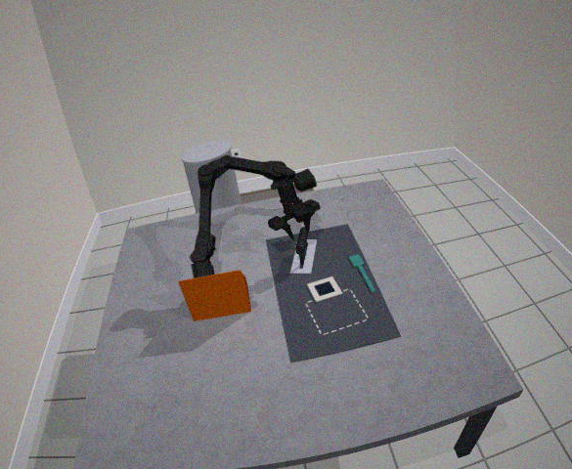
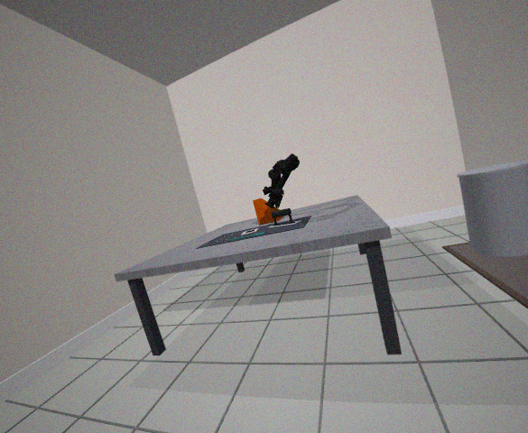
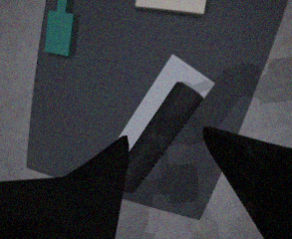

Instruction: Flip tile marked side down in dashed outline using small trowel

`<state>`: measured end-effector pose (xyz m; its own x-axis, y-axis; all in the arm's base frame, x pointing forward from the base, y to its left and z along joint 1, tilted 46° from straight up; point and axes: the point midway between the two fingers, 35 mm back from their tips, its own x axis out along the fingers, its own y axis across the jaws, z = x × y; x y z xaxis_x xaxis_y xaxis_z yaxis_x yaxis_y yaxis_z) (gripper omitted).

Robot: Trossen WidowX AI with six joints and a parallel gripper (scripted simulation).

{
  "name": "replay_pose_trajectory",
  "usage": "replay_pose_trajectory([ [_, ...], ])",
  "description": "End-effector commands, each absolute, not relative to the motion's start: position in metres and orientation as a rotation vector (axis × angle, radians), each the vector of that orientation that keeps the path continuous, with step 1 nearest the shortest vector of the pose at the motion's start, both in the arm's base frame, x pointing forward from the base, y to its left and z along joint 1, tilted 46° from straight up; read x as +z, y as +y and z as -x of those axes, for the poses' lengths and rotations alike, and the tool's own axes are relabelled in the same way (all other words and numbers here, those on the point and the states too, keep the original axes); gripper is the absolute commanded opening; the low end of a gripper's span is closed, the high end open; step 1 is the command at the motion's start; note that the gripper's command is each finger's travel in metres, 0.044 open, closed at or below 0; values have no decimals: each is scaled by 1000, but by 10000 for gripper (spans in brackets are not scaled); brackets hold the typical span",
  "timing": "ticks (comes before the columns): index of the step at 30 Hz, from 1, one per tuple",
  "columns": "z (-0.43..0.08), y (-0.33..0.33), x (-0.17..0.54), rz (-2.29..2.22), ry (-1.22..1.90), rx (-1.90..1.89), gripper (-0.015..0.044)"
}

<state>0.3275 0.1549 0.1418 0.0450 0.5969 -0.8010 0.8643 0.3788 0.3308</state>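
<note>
Top view: gripper [image 1: 299,236] [image 2: 275,206] [image 3: 165,136] over the black-handled trowel [image 1: 301,247] [image 2: 282,212] [image 3: 162,129].
Fingers roughly two-thirds open, holding nothing; tile [image 1: 325,288] [image 2: 249,231] [image 3: 170,6] marked side up, nearer.
</note>
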Motion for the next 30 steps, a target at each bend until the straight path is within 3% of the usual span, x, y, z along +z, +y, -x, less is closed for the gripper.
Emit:
replay_pose_trajectory([
  [1,-327,154,140,-1215,1596,-234,300],
  [30,-313,159,133,-552,1248,277,300],
])
